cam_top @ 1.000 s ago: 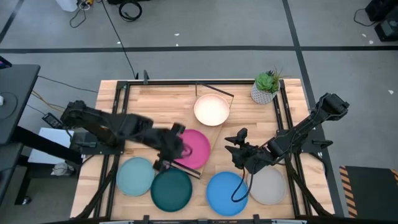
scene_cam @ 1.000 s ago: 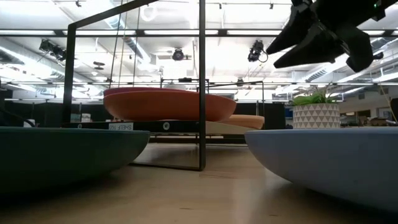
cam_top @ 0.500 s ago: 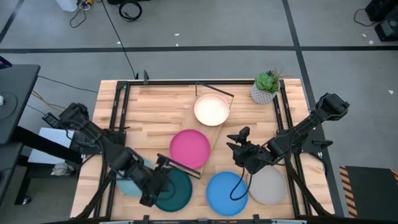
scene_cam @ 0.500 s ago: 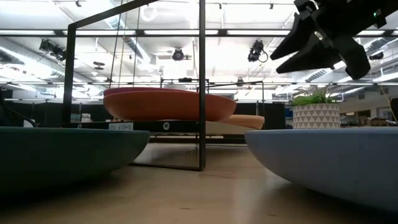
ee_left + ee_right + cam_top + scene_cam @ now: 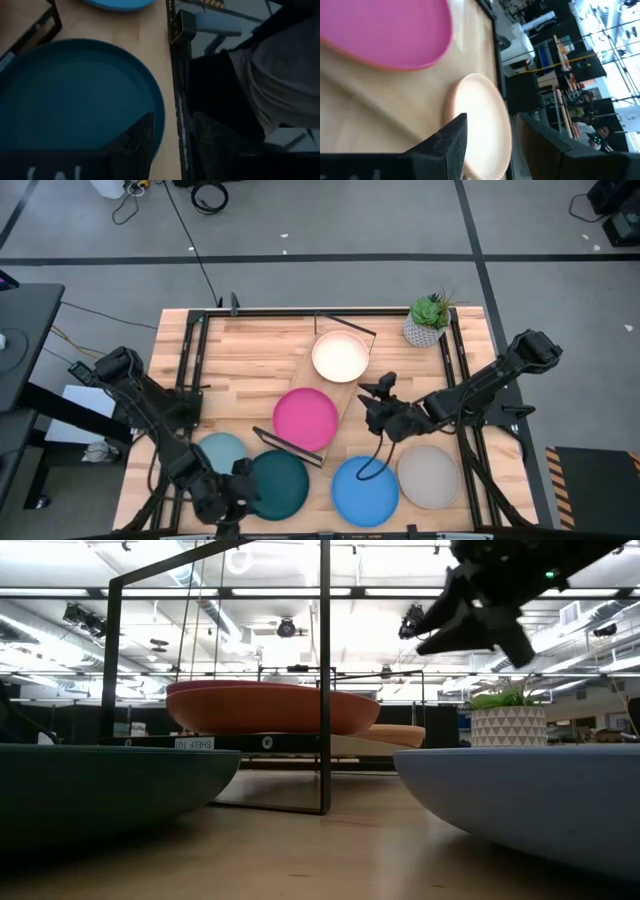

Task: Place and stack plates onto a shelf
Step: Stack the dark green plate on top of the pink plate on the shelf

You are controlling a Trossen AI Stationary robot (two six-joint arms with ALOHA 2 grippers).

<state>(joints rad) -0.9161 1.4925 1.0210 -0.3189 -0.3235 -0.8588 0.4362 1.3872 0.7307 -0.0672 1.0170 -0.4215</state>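
On the light-wood shelf (image 5: 352, 388) lie a cream plate (image 5: 340, 357) and a magenta plate (image 5: 307, 418). The magenta plate rests on an orange one (image 5: 270, 712). The pale blue (image 5: 218, 452), dark teal (image 5: 280, 486), bright blue (image 5: 365, 491) and grey (image 5: 430, 477) plates lie on the table near its front edge. My left gripper (image 5: 243, 480) is open at the teal plate's near-left rim (image 5: 159, 107). One finger is over the plate and one is beyond its rim. My right gripper (image 5: 374, 390) is open and empty in the air, right of the shelf, facing the cream plate (image 5: 482, 125).
A potted plant (image 5: 428, 320) stands at the far right corner. Black frame rails (image 5: 190, 360) run along the table's left and right sides. The shelf's wire end frames (image 5: 324, 680) stand upright at its ends. Bare wood lies at the far left of the table.
My left gripper has left the magenta plate's left rim and swung toward the table's near edge, past the pale blue plate, to the teal plate's near rim. My right gripper has gone a little toward the far-left, toward the shelf. The plates have kept still.
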